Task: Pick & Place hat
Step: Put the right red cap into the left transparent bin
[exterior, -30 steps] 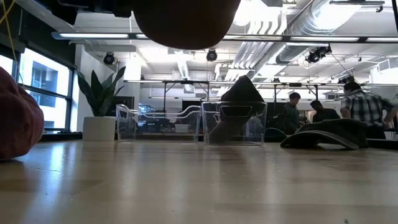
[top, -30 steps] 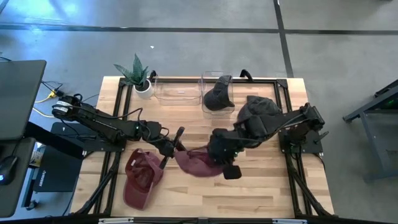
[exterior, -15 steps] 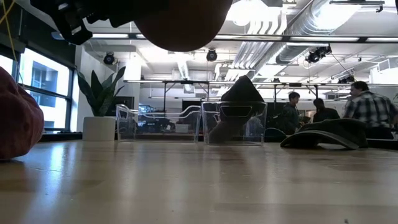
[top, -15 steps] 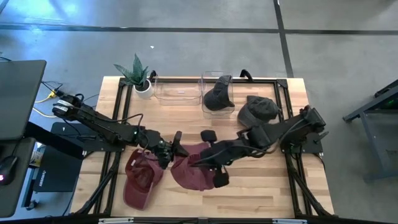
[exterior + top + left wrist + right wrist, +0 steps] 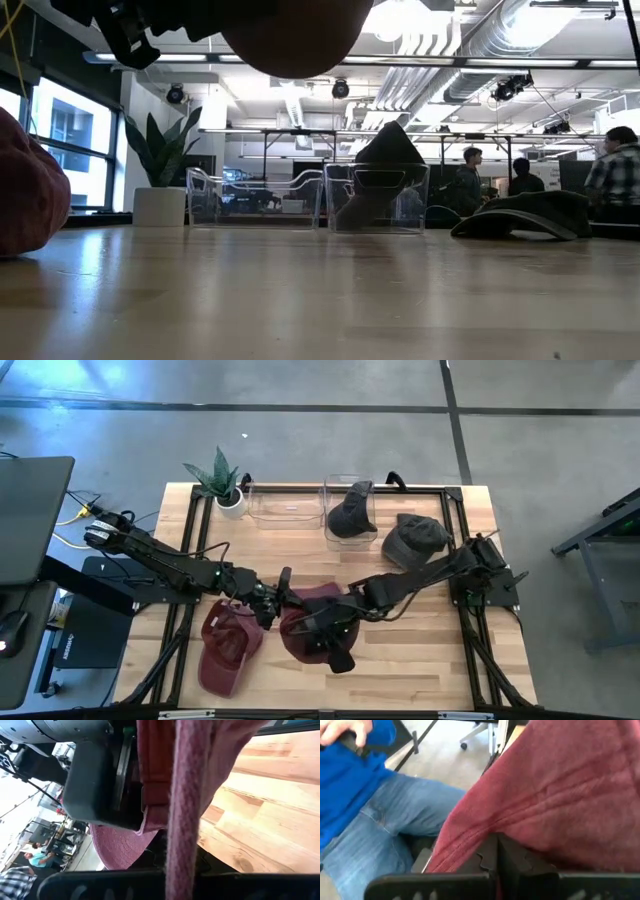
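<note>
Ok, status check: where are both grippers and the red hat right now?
Left gripper and right gripper both shut on red hat, held off the table mid-front. Second red hat lies just left. Dark hat in clear bin; nothing blocking.

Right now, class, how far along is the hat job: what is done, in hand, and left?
Done: one dark hat sits in a clear bin. In hand: both grippers, left and right, grip a red hat held above the table. Left: another red hat and a grey hat lie on the table.
</note>
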Controlling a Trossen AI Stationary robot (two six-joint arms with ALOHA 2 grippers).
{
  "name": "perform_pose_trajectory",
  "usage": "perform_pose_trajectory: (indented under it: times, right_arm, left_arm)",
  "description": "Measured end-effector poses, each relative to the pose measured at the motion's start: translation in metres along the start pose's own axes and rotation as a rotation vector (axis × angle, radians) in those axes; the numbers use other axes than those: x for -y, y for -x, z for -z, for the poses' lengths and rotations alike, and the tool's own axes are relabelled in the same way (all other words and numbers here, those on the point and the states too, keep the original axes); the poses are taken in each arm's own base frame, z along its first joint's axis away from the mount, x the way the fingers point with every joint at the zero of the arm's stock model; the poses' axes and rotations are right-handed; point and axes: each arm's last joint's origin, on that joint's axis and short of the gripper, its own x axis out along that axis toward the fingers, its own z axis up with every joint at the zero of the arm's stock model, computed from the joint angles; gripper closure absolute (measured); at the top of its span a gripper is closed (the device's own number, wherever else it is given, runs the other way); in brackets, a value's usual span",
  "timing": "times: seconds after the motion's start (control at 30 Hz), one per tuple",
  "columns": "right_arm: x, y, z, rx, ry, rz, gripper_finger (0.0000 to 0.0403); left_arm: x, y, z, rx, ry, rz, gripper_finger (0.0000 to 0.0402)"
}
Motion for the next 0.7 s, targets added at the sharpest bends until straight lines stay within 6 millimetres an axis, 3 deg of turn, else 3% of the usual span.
perform_pose_trajectory:
  times: [0.17,0.3,0.4,0.5,0.7]
  right_arm:
    - [-0.015,0.032,-0.019,0.05,0.005,0.166,0.0402]
    - [-0.027,0.058,-0.029,-0.008,-0.046,0.321,0.0402]
    - [-0.027,0.066,-0.028,-0.051,-0.089,0.4,0.0402]
    - [-0.018,0.058,-0.019,-0.12,-0.13,0.374,0.0402]
    - [-0.005,0.011,0.001,-0.286,-0.122,0.158,0.0403]
  left_arm:
    - [-0.001,0.0,-0.001,0.006,0.002,-0.008,0.0399]
    - [-0.001,0.0,-0.001,0.005,0.008,-0.008,0.0399]
    - [-0.001,0.0,-0.001,0.005,0.009,-0.009,0.0399]
    - [-0.001,0.0,-0.001,0.007,0.01,-0.014,0.0399]
    - [-0.003,0.0,0.0,-0.033,0.01,-0.053,0.0399]
